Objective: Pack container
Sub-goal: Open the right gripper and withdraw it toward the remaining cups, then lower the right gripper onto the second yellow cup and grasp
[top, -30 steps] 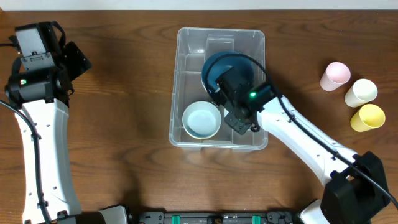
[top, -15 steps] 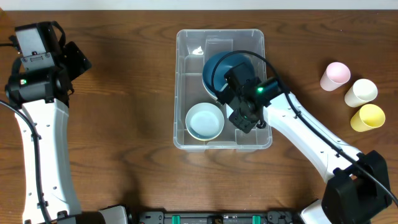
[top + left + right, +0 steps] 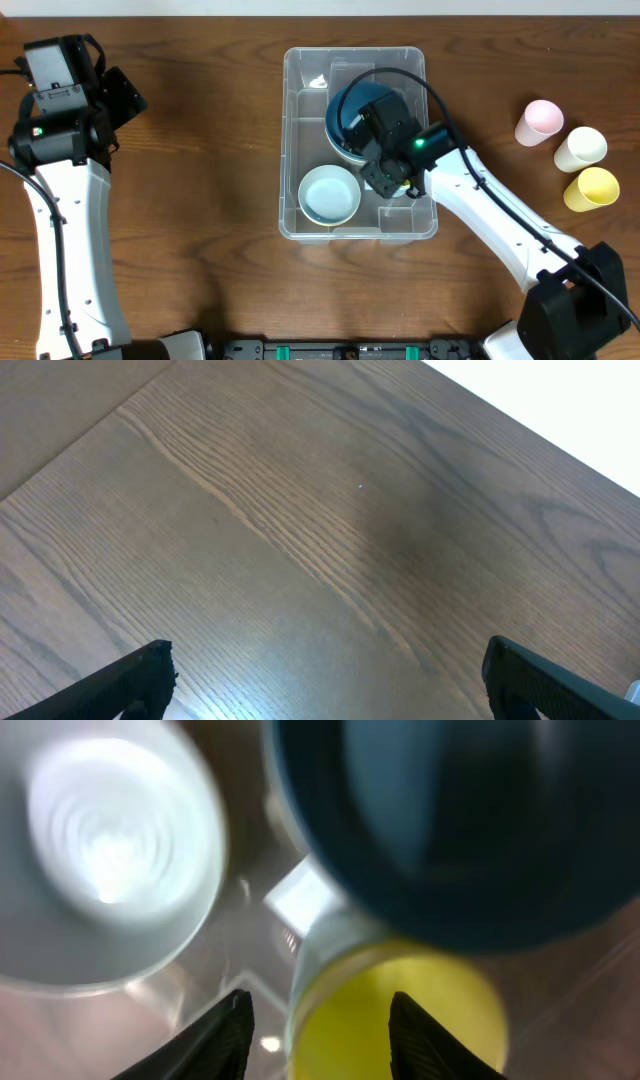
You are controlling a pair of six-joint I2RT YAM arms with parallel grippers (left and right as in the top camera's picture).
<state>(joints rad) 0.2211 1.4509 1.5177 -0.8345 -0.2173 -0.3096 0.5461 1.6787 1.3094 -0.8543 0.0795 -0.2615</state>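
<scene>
Right claw (image 3: 318, 1035) shifted over yellow-lined cup beside blue bowl (image 3: 352, 105); container (image 3: 296, 75) also holds white bowl (image 3: 330, 193).

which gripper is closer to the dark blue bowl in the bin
Right. The right gripper hangs inside the container, over a yellow-lined cup beside the dark blue bowl. The left gripper is far off to the left, over the bare wooden table, well outside the container.

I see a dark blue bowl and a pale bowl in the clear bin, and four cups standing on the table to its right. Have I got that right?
Not quite: three cups stand there, not four: a pink cup, a cream cup and a yellow cup, as the overhead view shows. The dark blue bowl and the pale bowl are indeed in the clear bin.
</scene>
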